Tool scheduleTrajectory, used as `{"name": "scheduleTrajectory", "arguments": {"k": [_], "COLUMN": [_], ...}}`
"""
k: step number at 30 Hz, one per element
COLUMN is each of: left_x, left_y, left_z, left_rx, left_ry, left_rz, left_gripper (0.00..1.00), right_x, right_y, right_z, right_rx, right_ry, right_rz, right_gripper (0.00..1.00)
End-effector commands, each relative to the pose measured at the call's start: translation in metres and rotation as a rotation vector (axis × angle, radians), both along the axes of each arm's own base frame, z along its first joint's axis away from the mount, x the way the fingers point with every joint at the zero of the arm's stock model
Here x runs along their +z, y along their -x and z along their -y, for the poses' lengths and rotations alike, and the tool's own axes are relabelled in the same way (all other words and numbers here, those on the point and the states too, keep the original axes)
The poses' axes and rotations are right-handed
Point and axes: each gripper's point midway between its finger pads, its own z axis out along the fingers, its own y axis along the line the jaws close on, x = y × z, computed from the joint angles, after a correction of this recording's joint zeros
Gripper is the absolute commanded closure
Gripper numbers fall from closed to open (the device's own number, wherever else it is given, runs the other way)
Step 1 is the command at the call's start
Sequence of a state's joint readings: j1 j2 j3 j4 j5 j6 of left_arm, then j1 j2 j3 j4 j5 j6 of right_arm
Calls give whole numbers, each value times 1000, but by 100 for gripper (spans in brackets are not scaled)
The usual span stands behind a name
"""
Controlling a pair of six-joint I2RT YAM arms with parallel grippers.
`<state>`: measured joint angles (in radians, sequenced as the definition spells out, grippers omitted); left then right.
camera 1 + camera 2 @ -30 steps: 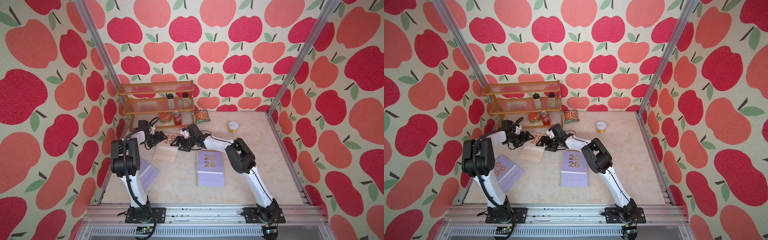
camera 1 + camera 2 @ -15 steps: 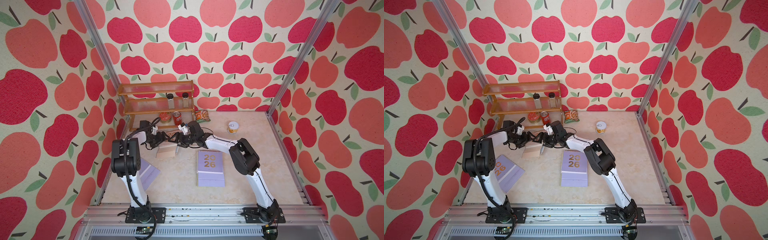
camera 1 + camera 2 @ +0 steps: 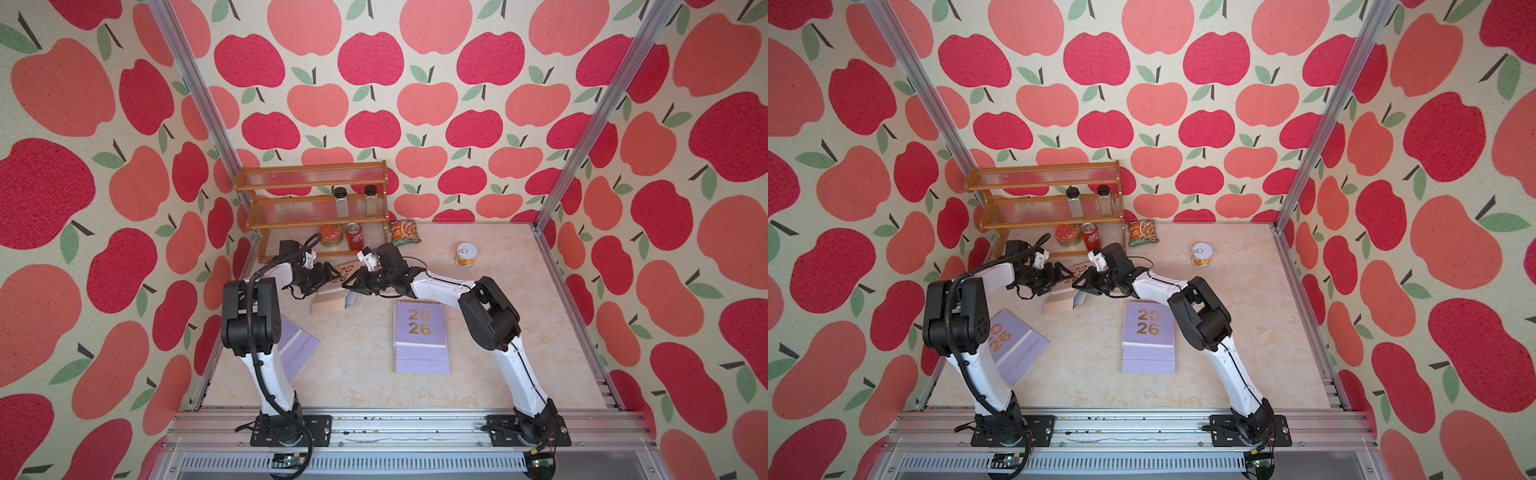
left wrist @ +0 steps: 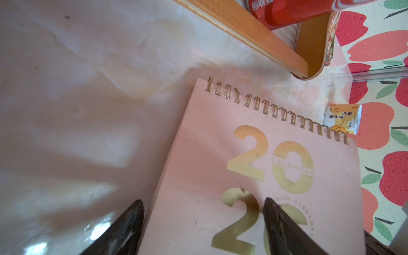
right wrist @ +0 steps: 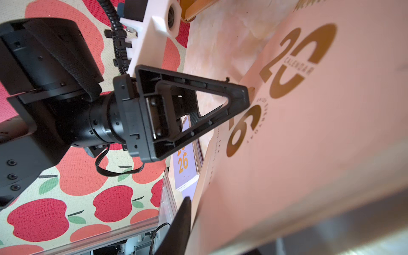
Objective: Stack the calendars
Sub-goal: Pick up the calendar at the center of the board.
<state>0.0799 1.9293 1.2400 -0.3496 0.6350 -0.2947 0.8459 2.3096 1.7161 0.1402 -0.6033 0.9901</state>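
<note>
The right gripper (image 3: 352, 286) is closing on the edge of the pink calendar (image 3: 328, 302). The left gripper (image 4: 203, 202) stays open, so lifting can't start yet.

Apple-print walls (image 3: 374, 62), pale marbled tabletop (image 3: 498, 353), three-tier wooden rack (image 3: 311, 181) in the far left corner.

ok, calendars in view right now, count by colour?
pink calendar: 1
lilac calendars: 2
total: 3
</note>
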Motion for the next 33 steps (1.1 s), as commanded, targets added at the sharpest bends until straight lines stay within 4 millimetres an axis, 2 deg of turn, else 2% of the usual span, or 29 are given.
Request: {"name": "scheduleTrajectory", "arguments": {"k": [1, 7, 11, 14, 17, 22, 27, 33], "left_x": [10, 15, 27, 47, 74, 116, 136, 151], "left_y": [14, 15, 12, 8, 4, 2, 1, 5], "left_z": [15, 13, 4, -12, -33, -54, -45, -23], "left_rx": [-42, -37, -15, 24, 77, 105, 44, -58], "left_ry": [25, 4, -25, -46, -80, -51, 50, 178], "left_rz": [-9, 6, 41, 101, 178, 322, 419, 504], "left_gripper": [18, 18, 18, 18, 17, 16, 16, 18], "right_x": [27, 21, 27, 41, 65, 105, 135, 151], "right_y": [8, 9, 10, 9, 5, 4, 19, 39], "right_z": [-6, -4, -4, -2, 5, 27, 45, 59], "right_rx": [26, 24, 37, 51, 52, 63, 124, 185], "right_ry": [-42, -28, -46, -77, -138, -206, -260, -302], "right_rz": [60, 49, 63, 91, 111, 170, 212, 246], "right_gripper": [80, 98, 100, 100, 100, 100, 100, 100]}}
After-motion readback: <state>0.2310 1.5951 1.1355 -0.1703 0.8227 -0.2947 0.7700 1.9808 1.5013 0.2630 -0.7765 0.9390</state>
